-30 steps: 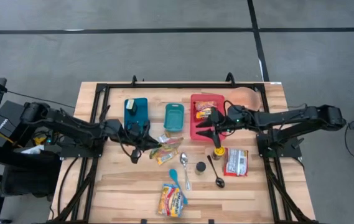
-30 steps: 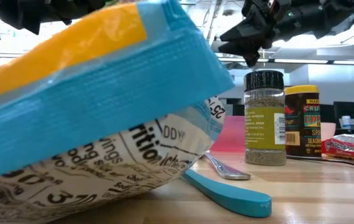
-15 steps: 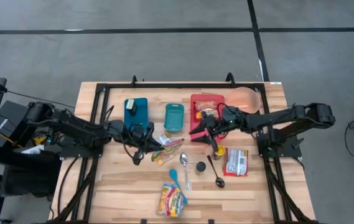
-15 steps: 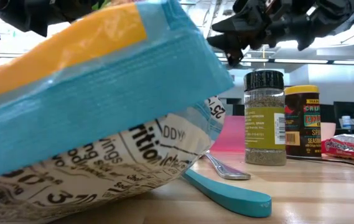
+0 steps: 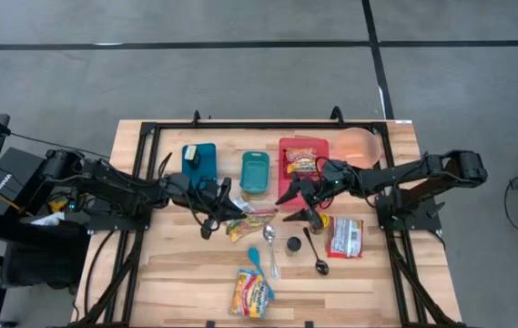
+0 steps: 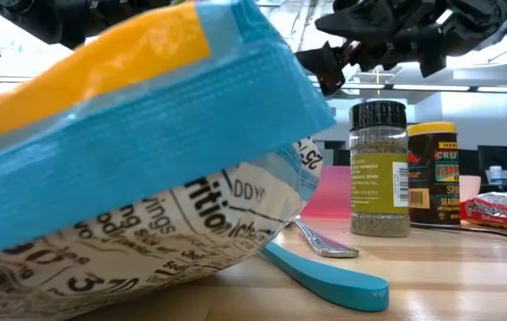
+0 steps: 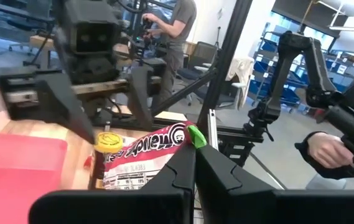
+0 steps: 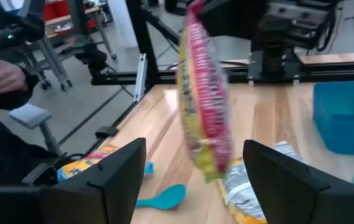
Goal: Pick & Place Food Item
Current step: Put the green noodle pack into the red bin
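From the high view I read a handover in hand: my left pincer (image 5: pixel 219 212) is clamped on a candy packet (image 5: pixel 249 212) above the middle of the surface (image 5: pixel 368 273), and my right pincer (image 5: pixel 288 206) faces it, fingers apart, just short of the packet.

The low view shows only the right pincer (image 6: pixel 323 64) high over the spice jars (image 6: pixel 380 169); a big bag (image 6: pixel 137 169) blocks the rest.

In the left wrist view, the packet (image 7: pixel 145 152) is pinched at its edge.

In the right wrist view, it (image 8: pixel 204 99) hangs between my spread fingers (image 8: pixel 117 177). Next I should ease forward, then close before the left lets go.
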`<action>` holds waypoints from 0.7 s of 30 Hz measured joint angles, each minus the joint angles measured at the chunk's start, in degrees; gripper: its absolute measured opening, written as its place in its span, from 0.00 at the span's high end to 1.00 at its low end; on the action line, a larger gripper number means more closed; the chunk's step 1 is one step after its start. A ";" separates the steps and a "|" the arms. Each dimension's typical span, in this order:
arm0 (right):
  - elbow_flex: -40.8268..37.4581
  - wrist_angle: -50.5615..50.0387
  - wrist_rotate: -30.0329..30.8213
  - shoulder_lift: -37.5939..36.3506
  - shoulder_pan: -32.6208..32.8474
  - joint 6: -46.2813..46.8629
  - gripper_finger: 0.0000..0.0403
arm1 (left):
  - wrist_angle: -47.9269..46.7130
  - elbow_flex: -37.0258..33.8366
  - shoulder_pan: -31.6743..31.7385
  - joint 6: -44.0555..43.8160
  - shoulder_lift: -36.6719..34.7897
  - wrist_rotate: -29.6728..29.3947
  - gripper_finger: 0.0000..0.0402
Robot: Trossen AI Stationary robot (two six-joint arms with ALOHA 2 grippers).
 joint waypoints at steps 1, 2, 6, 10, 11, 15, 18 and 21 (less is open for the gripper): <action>0.00 -0.02 0.33 0.00 0.24 -0.02 0.34 | -0.09 0.00 0.18 -0.02 -0.12 0.02 1.00; 0.00 0.00 1.17 0.00 0.36 -0.04 0.34 | -0.08 0.00 0.32 -0.04 -0.23 0.15 1.00; 0.00 0.16 3.56 0.00 0.28 -1.30 0.34 | 0.36 0.06 0.49 -0.04 -0.26 0.52 1.00; 0.00 2.27 3.68 0.03 0.05 -1.53 0.34 | 0.36 0.04 0.49 -0.04 -0.26 0.54 1.00; 0.00 2.24 3.67 0.03 0.00 -1.51 0.34 | 0.38 0.04 0.49 -0.04 -0.26 0.54 1.00; 0.00 2.16 3.67 0.03 -0.48 -1.51 0.34 | 0.77 0.04 0.49 -0.04 -0.26 0.54 1.00; 0.00 2.21 3.54 0.20 -0.43 -1.15 0.34 | 0.70 0.23 0.49 -0.04 -0.26 0.56 1.00; 0.41 2.03 2.93 1.81 -0.43 -0.26 0.34 | 0.75 0.86 0.49 -0.04 -0.26 0.56 1.00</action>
